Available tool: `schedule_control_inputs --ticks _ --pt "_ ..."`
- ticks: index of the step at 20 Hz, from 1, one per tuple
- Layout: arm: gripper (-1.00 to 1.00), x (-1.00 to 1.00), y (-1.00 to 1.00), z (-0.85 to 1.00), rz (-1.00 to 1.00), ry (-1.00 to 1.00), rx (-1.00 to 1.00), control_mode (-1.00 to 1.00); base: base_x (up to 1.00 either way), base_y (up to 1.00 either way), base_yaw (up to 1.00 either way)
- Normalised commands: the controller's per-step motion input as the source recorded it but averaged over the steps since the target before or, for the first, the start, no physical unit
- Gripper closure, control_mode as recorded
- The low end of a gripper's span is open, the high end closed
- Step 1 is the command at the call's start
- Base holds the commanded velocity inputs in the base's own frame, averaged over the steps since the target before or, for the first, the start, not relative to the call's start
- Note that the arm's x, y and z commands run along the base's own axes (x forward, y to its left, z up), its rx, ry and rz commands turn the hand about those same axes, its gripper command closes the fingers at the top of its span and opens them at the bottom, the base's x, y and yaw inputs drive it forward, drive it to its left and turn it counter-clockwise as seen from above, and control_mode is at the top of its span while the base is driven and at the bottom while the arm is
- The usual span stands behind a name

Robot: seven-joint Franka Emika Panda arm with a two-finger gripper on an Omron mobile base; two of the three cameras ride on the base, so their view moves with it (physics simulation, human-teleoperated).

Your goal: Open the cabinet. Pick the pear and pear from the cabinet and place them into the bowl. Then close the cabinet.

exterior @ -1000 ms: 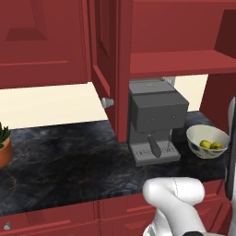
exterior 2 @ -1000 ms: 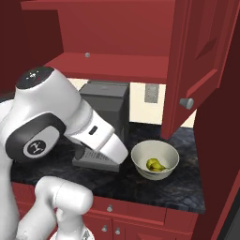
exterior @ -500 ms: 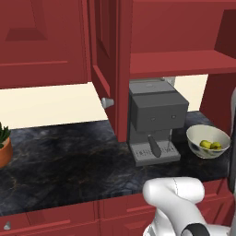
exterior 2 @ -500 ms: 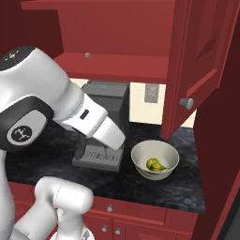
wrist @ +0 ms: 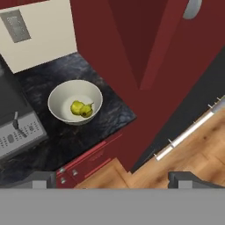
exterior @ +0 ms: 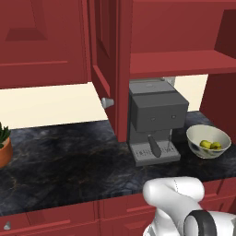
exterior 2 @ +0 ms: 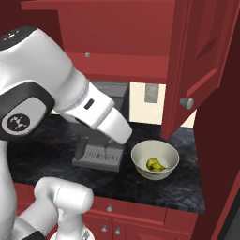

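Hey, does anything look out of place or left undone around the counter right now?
Nothing is spilled or damaged. The cabinet stands out: both doors hang open over the counter, its shelf bare. The pears already lie in the bowl beside the coffee machine, so closing it remains.

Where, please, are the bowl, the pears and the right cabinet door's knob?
bowl (exterior 2: pixel 140 161): right base view, bare inner wall on its left side.
pears (wrist: pixel 81 108): hand view, middle of the yellow-green pair in the bowl.
knob (exterior 2: pixel 186 103): right base view, its round silver face.
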Motion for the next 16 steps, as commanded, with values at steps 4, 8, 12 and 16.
schedule_control_inputs --ticks 4,8,12,16 --pt "-1.00 0.00 -0.27 0.00 -0.02 -0.01 -0.02 -1.00 0.00 0.00 0.00" --pt "-1.00 0.00 -0.33 0.00 -0.01 0.00 -0.04 -1.00 0.00 0.00 0.00" --pt "-1.00 0.00 -0.43 -0.01 0.00 -0.01 -0.06 -1.00 0.00 0.00 0.00" --pt "-1.00 0.01 -0.34 -0.13 0.00 -0.10 -0.07 -1.00 0.00 0.00 0.00"
